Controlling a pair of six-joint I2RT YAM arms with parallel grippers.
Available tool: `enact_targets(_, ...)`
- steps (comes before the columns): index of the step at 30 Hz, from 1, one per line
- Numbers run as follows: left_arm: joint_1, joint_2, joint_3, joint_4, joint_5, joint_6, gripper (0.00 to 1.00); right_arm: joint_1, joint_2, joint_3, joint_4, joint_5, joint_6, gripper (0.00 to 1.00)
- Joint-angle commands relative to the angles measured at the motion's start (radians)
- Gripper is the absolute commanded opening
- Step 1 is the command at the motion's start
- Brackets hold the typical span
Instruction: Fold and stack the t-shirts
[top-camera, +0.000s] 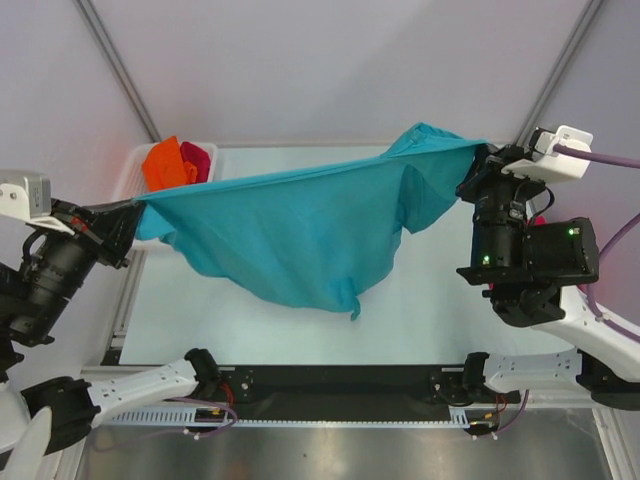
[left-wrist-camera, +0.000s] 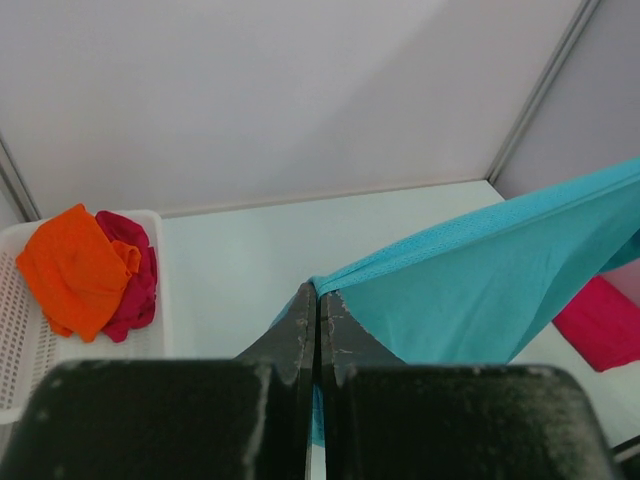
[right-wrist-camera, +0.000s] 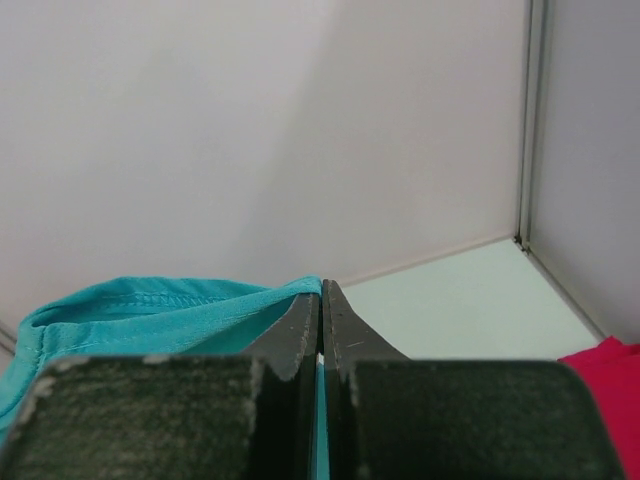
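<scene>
Both left gripper (top-camera: 133, 213) and right gripper (top-camera: 478, 165) clamp the teal t-shirt (top-camera: 290, 235), its long axis stretched between them, left to right above the bench (top-camera: 430, 300)

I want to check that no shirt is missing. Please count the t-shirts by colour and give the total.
Teal t-shirt: 1
Orange t-shirt: 1
Crimson-pink t-shirts: 2, one in the white basket, one lying apart on the right
Total: 4
</scene>
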Motion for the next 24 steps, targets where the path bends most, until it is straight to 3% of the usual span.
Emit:
enact_targets(1,0.010,-0.024,0.105,-0.075,-0.153,-0.003,0.00,-0.058,-0.054,0.064,0.225,0.110,-0.211,0.00)
enact_targets(4,0.010,-0.019,0.141,-0.110,-0.182,-0.009,0.00,-0.114,-0.088,0.057,0.240,0.108,-0.199,0.00)
enact_targets(10,0.010,-0.036,0.096,-0.156,-0.296,-0.078,0.00,-0.233,-0.117,0.088,0.059,0.071,-0.043,0.00)
enact_targets(16,0.010,-0.073,0.066,-0.077,-0.328,-0.086,0.00,-0.284,-0.112,0.094,0.110,0.035,-0.073,0.00)
enact_targets(24,0.009,-0.080,0.063,-0.028,-0.529,-0.065,0.00,-0.401,-0.099,0.155,0.126,-0.036,-0.087,0.00)
